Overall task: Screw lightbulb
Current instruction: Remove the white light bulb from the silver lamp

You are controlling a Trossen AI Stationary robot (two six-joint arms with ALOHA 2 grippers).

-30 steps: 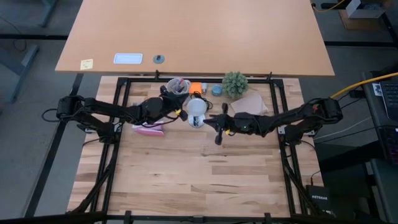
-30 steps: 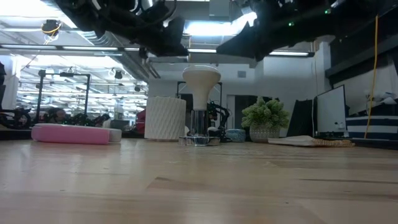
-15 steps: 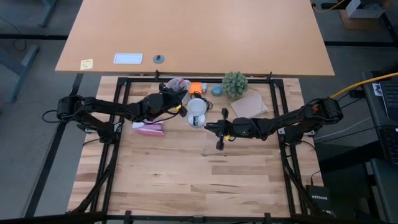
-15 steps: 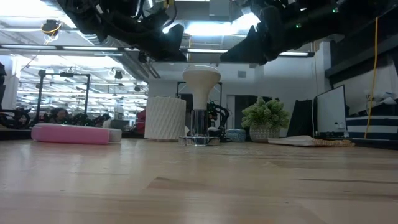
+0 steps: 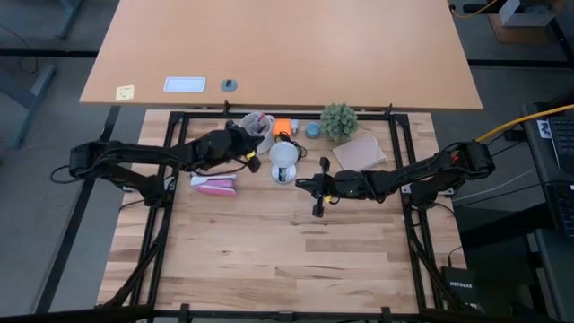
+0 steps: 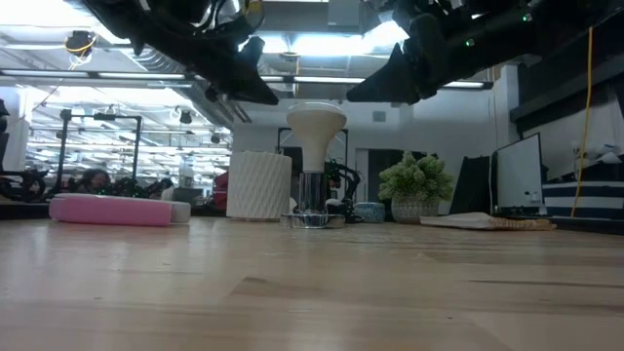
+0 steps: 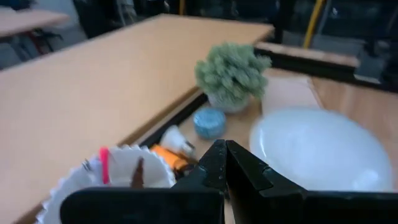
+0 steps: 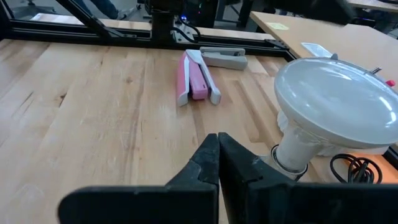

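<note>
now the left gripper (image 5: pixel 252 150) has drawn back toward the white cup of pens (image 5: pixel 256 124), fingers pressed together and empty. the lightbulb (image 5: pixel 284 158) stands upright in its silvery fitting (image 6: pixel 310 218); the right gripper (image 5: pixel 311 184), also closed, hovers beside it, so screwing looks finished.

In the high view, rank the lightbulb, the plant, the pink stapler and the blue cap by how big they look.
1. Pink stapler, longest.
2. Plant.
3. Lightbulb.
4. Blue cap, clearly smallest.
</note>
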